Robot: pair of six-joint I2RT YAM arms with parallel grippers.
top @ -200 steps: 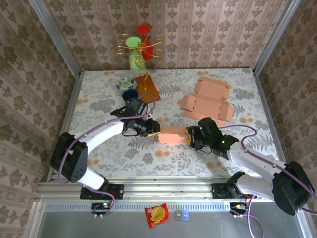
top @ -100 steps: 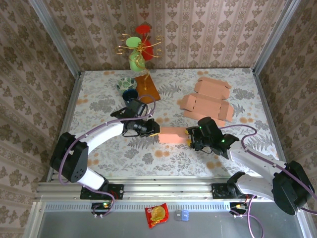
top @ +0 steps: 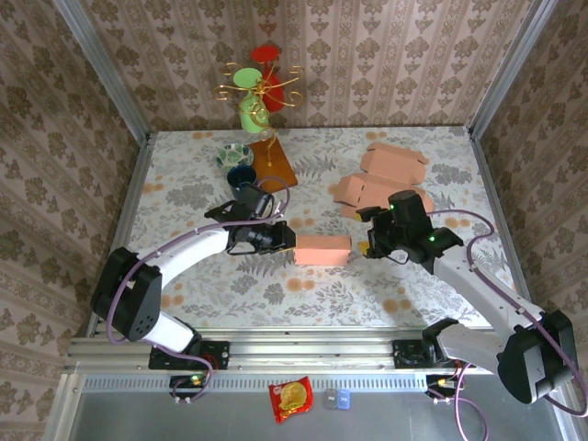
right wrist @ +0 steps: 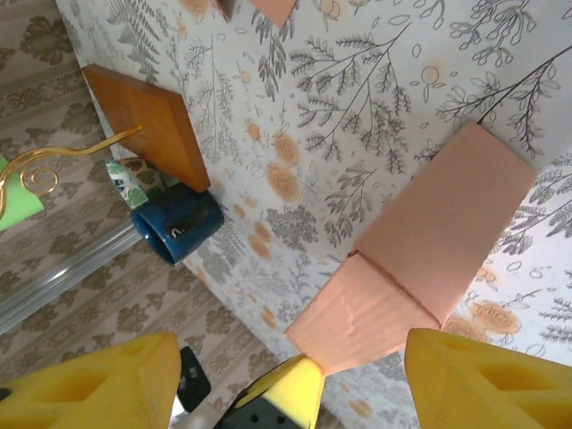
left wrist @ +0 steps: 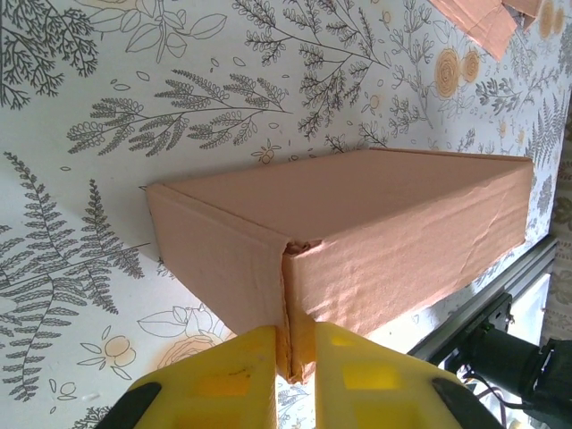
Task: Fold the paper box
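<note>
In the left wrist view, the left gripper (left wrist: 295,344) has its yellow fingers (left wrist: 223,375) cut off by the lower edge. The end seam of the salmon-pink folded cardboard box (left wrist: 384,223) is covered where they nip it. Far beyond the fingertips, a flat salmon cardboard sheet (left wrist: 478,22) is clipped by the frame. In the right wrist view, the right gripper (right wrist: 293,344) is likewise cropped below. Ahead of it and to one side, a brown wooden board (right wrist: 147,125), a gold wire hook (right wrist: 54,165) and a pale green shape (right wrist: 18,201) run off the edge. A patterned bowl (right wrist: 134,174) sits half behind a dark blue cup (right wrist: 179,223). From above, a red packet (top: 290,397) well behind both grippers is too small to read.
</note>
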